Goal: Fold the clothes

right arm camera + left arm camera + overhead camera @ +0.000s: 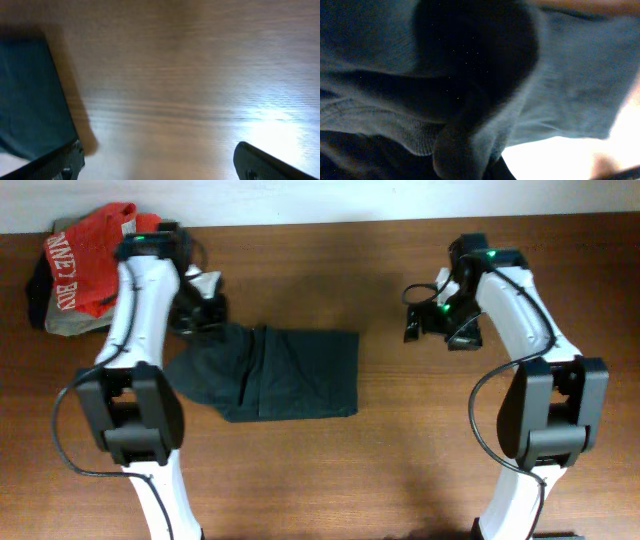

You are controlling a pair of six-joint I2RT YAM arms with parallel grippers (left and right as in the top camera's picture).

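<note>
Shirt [295,375] lies part-folded at centre of the worktop [400,465], its ten o'clock corner bunched and clamped in your left tool [205,318], while your right tool [425,320] hangs at two o'clock, fingers [262,164] spread wide, holding nothing.

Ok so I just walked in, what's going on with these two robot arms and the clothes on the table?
The left arm is handling the dark T-shirt, which lies partly folded into a rough rectangle on the wooden table. The left pincer sits at the shirt's bunched corner. Cloth fills its camera, so the grip itself is hidden. The right pincer hangs open over bare wood beside the shirt, holding nothing. A red shirt lies piled at the table's corner.
</note>
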